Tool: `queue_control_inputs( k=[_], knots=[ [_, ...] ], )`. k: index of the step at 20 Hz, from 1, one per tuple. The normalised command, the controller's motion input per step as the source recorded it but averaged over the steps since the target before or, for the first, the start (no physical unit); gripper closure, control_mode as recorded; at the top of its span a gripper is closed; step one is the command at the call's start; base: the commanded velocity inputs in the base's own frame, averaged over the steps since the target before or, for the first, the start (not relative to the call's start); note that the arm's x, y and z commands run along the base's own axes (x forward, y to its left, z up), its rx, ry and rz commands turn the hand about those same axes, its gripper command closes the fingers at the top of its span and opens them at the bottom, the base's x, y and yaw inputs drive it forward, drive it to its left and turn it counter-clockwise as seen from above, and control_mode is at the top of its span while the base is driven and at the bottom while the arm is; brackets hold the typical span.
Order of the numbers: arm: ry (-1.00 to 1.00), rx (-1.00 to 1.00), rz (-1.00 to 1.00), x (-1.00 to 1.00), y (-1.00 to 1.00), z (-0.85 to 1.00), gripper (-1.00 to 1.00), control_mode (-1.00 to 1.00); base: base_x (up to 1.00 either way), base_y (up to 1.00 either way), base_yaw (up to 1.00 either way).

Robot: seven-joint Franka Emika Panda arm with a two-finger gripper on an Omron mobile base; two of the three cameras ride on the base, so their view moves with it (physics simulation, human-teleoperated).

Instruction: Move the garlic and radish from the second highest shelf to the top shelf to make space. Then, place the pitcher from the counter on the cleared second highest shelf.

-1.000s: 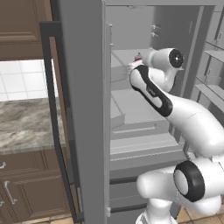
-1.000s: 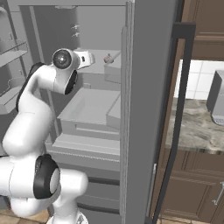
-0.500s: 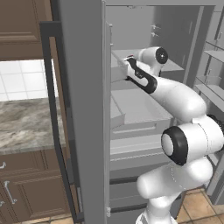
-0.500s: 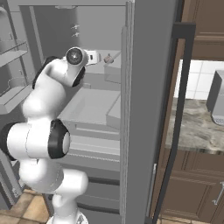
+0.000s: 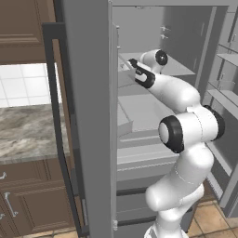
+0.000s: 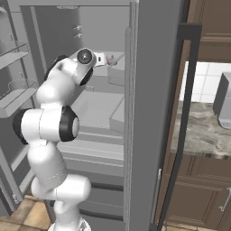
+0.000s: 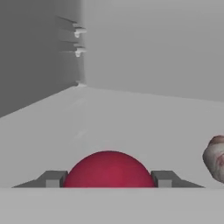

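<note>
The dark red radish [image 7: 108, 169] sits between my two finger tips, and my gripper [image 7: 108, 179] is shut on it, low over the pale grey top shelf [image 7: 131, 122]. Whether the radish touches the slab I cannot tell. The pale garlic [image 7: 215, 157] lies on the same shelf a little to the right; it also appears as a small bulb [image 6: 112, 60] just beyond my gripper [image 6: 104, 59]. From the left base view my gripper [image 5: 132, 62] reaches deep into the fridge at top-shelf [image 5: 179, 69] height. The second highest shelf [image 5: 139, 107] lies below the arm. The pitcher is out of view.
The fridge's open door edge [image 5: 88, 116] stands close on one side, and door racks [image 6: 18, 94] hang on the other. The marbled counter [image 5: 28, 135] runs beside the fridge, with a toaster [image 6: 223, 101] on it. Drawers [image 6: 99, 149] fill the lower fridge.
The arm has stretched farther into the fridge, carrying the radish deeper over the top shelf toward the garlic. The garlic has stayed put.
</note>
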Motion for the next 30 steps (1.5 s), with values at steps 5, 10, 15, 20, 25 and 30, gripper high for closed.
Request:
queue_control_inputs(
  k=[5, 10, 15, 20, 25, 30],
  knots=[
    [0.0, 0.0, 0.0, 0.73, 0.04, -0.23, 1.0, -1.0, 0.0, 0.0, 0.0],
    [-0.03, 0.0, 0.0, 0.43, 0.15, -0.07, -1.0, -1.0, 0.0, 0.0, 0.0],
    [-0.11, 0.0, 0.0, -0.06, 0.05, 0.42, -1.0, -1.0, 0.0, 0.0, 0.0],
    [-0.08, -0.03, -0.02, -0.03, 0.07, 0.18, -1.0, -1.0, 0.0, 0.0, 0.0],
    [0.02, -0.04, -0.11, -0.18, 0.0, 0.33, -1.0, -1.0, 0.0, 0.0, 0.0],
    [0.11, -0.04, -0.13, -0.9, -0.09, 0.37, -1.0, -1.0, 0.0, 0.0, 0.0]
  ],
)
